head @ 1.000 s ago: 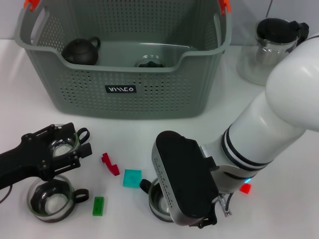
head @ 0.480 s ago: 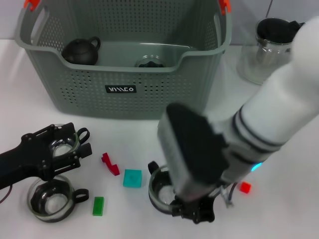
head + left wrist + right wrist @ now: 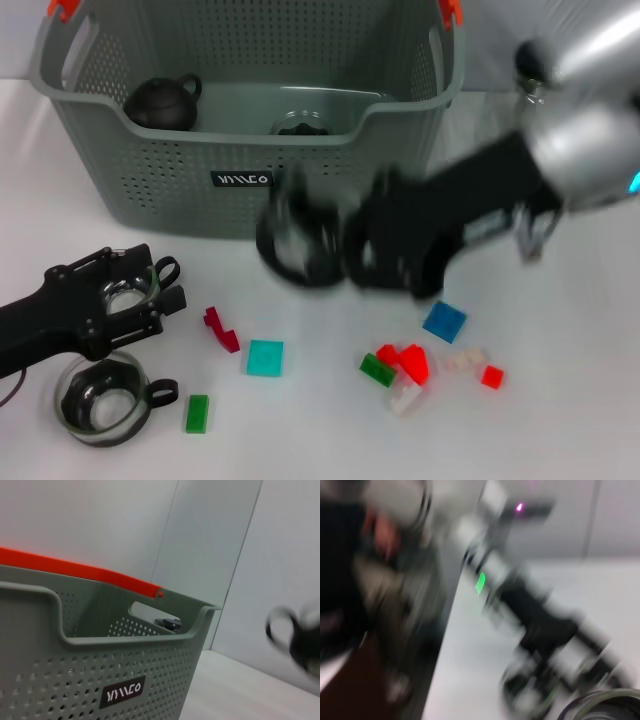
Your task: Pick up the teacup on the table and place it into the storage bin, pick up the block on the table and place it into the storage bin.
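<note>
Head view: the right end effector point(image 3: 330, 245) is a blur gripping a glass teacup point(image 3: 290, 240) above the tabletop point(image 3: 560, 420), just in front of the storage bin point(image 3: 250, 120). The left end effector point(image 3: 130, 295) sits open at another glass cup point(image 3: 125, 290). Small blocks point(image 3: 265, 357) lie scattered on the tabletop.

Left wrist view: the storage bin point(image 3: 100, 670) fills the foreground, the lifted teacup point(image 3: 295, 640) beside it.

Right wrist view: too blurred to read.
</note>
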`<act>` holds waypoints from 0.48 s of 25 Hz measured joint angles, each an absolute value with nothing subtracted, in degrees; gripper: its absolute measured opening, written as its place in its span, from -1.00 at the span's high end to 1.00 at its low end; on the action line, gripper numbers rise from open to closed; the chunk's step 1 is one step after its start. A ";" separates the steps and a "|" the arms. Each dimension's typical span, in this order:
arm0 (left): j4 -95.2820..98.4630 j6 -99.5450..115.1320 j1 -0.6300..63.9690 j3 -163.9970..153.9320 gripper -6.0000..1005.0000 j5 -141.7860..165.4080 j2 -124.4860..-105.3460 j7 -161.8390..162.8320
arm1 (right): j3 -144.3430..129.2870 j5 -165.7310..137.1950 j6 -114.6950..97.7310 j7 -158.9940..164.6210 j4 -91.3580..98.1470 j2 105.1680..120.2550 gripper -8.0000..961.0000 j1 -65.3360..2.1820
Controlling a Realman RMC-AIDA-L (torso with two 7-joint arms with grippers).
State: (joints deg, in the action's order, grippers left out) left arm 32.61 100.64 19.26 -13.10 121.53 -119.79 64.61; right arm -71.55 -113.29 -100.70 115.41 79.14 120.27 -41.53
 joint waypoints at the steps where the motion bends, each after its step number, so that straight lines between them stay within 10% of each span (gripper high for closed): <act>1: 32.61 100.64 19.30 -13.10 -0.59 121.53 -119.77 64.68 | -69.27 -112.05 -99.77 116.15 79.20 120.27 0.87 -41.48; 12: 32.48 100.19 19.66 -13.20 -0.59 121.44 -119.80 64.87 | -68.73 -112.83 -67.74 125.51 77.06 120.26 0.87 -44.90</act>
State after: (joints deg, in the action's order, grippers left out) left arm 32.48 100.19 19.66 -13.20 121.44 -119.80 64.87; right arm -68.73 -112.83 -67.74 125.51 77.06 120.26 -44.90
